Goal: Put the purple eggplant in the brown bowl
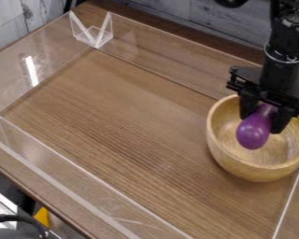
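Toward the right edge of the frame, the purple eggplant [253, 132] was over the brown bowl [220, 149], its upper end between the partly spread fingers of the hand [261, 105], apparently gripped. Carrying looked only just begun; lowering, if needed, and release were left.

Single view, labelled camera; no second view, so no shared part. Cam sat above the wooden tabletop [108, 126], off to one side, and looked down at a slant. Gripper fingers [262, 105] fell right of frame centre, and the brown bowl [227, 164] showed its inside just below and around them. Mid-range framing: whole bowl fit, plus a wide stretch of tabletop left of the fingers. Clear stand [92, 34] at far upper left of them; black robot arm [284, 56] ran out at the right edge.
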`<state>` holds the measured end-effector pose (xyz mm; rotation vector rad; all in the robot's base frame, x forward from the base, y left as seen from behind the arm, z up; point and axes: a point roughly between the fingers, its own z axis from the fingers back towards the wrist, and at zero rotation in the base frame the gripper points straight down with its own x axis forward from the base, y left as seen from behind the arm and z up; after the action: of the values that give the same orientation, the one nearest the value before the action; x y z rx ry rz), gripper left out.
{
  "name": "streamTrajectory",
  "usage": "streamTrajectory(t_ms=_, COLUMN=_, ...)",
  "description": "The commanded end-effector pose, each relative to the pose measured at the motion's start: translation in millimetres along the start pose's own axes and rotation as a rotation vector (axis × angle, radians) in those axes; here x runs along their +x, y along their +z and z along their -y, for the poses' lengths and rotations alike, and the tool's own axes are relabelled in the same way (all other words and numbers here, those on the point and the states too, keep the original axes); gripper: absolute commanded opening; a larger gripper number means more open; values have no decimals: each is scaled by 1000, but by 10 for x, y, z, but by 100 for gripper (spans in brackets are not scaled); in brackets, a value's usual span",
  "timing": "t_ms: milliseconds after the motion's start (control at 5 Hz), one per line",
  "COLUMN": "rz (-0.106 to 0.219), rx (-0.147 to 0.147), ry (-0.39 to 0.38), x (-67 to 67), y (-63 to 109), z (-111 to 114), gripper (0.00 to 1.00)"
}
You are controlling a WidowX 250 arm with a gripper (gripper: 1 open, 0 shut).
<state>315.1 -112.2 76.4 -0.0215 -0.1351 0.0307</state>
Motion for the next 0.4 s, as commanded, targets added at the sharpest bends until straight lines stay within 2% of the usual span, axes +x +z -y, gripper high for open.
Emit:
streamTrajectory(t_ms=0, rz=99, rx=-31, ry=15, x=173, y=319, z=-9, gripper=0)
streamTrajectory(t_ms=200, rz=109, rx=-27, ry=10, x=199, y=355, z=-29, gripper=0)
